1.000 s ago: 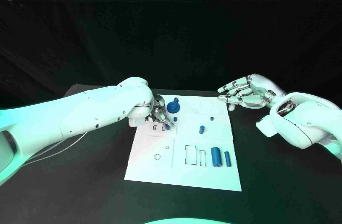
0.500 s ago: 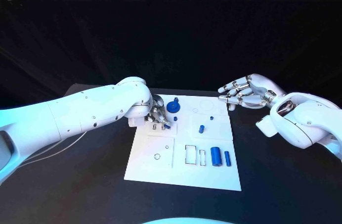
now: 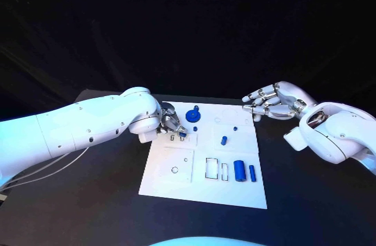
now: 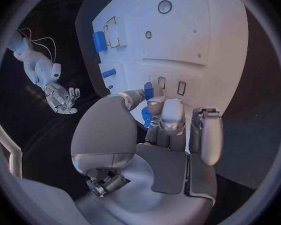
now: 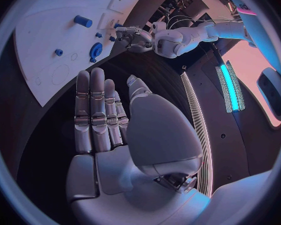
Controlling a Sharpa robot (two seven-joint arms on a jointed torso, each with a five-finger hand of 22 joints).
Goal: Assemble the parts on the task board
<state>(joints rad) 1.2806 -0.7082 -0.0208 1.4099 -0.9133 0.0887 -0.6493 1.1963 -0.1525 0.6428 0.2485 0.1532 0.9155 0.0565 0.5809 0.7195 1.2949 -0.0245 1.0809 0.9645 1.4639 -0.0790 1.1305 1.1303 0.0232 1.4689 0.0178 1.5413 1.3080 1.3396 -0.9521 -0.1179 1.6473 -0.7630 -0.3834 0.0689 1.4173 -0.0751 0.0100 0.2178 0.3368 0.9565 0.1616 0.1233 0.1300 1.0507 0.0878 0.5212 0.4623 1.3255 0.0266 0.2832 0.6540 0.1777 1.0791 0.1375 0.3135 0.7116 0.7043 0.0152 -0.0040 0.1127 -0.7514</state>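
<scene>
Left hand (image 3: 171, 125) fingers (image 4: 172, 116) pinch blue part (image 4: 148, 91) over task board (image 3: 235, 186).

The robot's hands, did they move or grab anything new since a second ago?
Only the left hand moved a little. The left hand stays over the far left part of the task board, still pinching a small blue part by the little slots. The right hand still hovers open past the board's far right corner. The other blue parts, like the big cylinder, lie where they were.
</scene>
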